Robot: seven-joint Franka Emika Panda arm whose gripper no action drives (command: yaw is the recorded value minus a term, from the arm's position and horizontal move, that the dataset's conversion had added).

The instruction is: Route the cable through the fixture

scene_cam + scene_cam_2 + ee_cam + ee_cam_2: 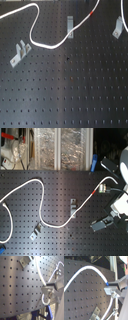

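White cable [41,188] snaking past metal clips [74,204], no readable writing, right gripper [101,224] with the cable between its fingers

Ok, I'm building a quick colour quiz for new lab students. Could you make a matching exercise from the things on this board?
Things:
1. cable
2. band on the cable
3. perforated board
4. middle clip

Colours:
a. black
b. silver-grey
c. white
d. red

Pairs: 1-c, 2-d, 3-a, 4-b
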